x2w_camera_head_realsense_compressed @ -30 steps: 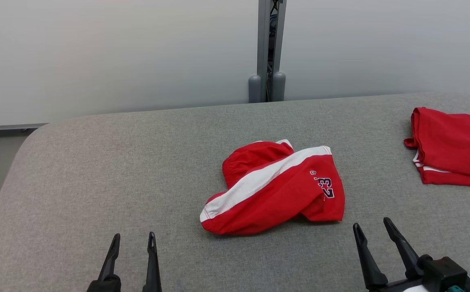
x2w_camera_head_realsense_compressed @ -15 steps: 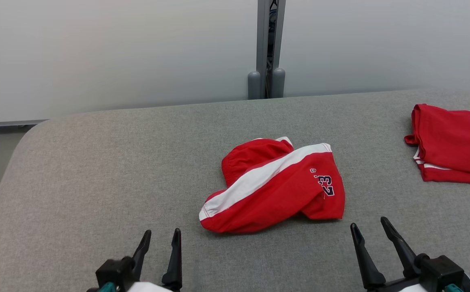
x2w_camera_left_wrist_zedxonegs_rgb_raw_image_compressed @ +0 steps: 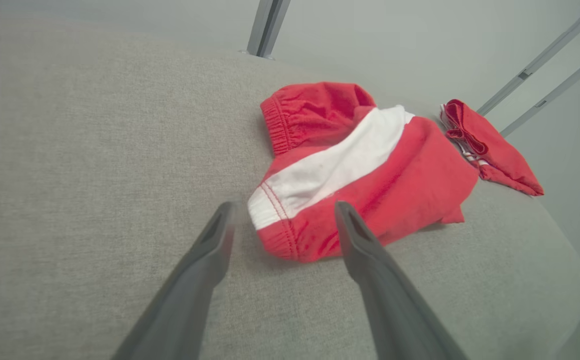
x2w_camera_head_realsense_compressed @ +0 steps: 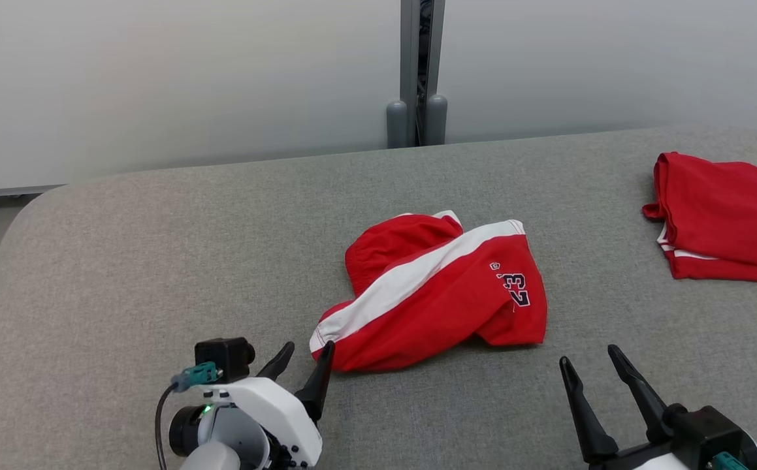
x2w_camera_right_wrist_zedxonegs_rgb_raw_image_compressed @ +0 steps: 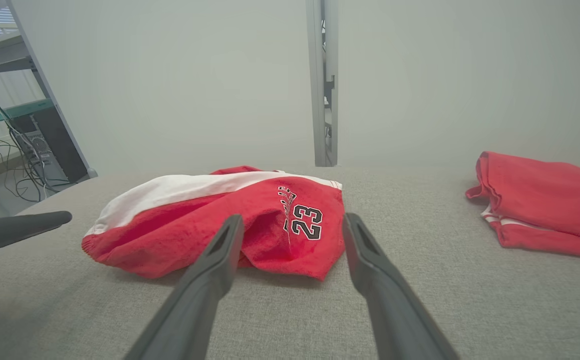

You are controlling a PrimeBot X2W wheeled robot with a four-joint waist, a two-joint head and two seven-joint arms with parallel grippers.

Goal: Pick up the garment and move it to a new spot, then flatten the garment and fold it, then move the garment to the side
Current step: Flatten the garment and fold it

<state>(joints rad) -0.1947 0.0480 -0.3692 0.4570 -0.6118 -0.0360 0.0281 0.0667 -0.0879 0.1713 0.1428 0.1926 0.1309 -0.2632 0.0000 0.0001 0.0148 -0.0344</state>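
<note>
The garment (x2w_camera_head_realsense_compressed: pixel 430 290) is a pair of red shorts with a white stripe and the number 23, crumpled in the middle of the grey table (x2w_camera_head_realsense_compressed: pixel 123 261). My left gripper (x2w_camera_head_realsense_compressed: pixel 306 352) stands open with its fingertips right at the garment's near left hem, nothing between them. In the left wrist view that hem corner (x2w_camera_left_wrist_zedxonegs_rgb_raw_image_compressed: pixel 279 220) lies between the two open fingers (x2w_camera_left_wrist_zedxonegs_rgb_raw_image_compressed: pixel 204 260). My right gripper (x2w_camera_head_realsense_compressed: pixel 590 365) is open a little short of the garment's near right corner. The right wrist view has the garment (x2w_camera_right_wrist_zedxonegs_rgb_raw_image_compressed: pixel 249 220) just beyond the open fingertips (x2w_camera_right_wrist_zedxonegs_rgb_raw_image_compressed: pixel 360 240).
A second red garment (x2w_camera_head_realsense_compressed: pixel 724 222), folded, lies at the table's right edge, also seen as a red pile (x2w_camera_right_wrist_zedxonegs_rgb_raw_image_compressed: pixel 545 200) in the right wrist view. A grey post (x2w_camera_head_realsense_compressed: pixel 417 72) stands behind the table against the pale wall. Shelving with cables (x2w_camera_right_wrist_zedxonegs_rgb_raw_image_compressed: pixel 14 135) sits far left.
My left arm has come forward and to the right, up to the garment's near left hem. The camera has dipped slightly. The right gripper has barely moved.
</note>
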